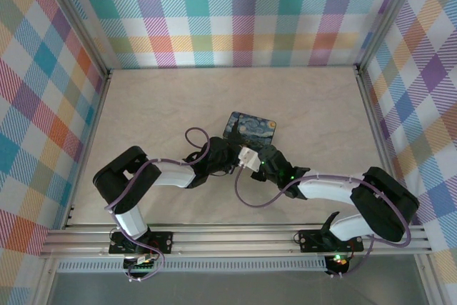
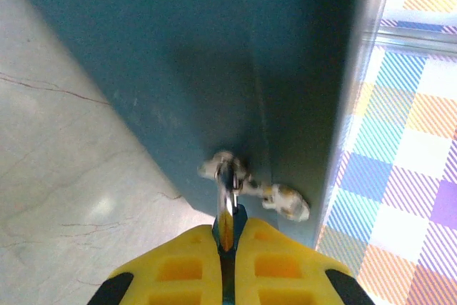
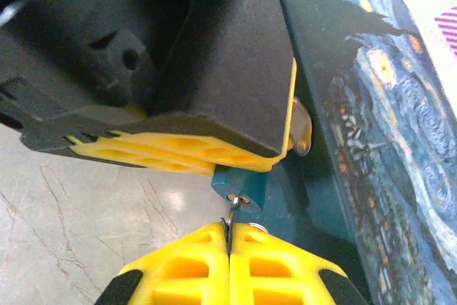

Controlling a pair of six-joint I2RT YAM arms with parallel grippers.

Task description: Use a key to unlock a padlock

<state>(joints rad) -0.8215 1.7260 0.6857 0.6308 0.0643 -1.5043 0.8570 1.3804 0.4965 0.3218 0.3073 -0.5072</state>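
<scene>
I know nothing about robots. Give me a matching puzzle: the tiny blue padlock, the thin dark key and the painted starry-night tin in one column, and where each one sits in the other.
Things
1. tiny blue padlock
2. thin dark metal key
3. dark-blue starry-night tin

Places
A. resting on the pale table, painted lid up
B. pinched in the right gripper, tip at the keyhole
C. clamped by the left gripper

Pairs: 1-C, 2-B, 3-A.

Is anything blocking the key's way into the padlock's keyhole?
Nothing visible. The key, pinched in the right gripper, has its tip at the keyhole on the padlock's bare end face; the left gripper clamps the padlock's body farther up, off that face.
</scene>
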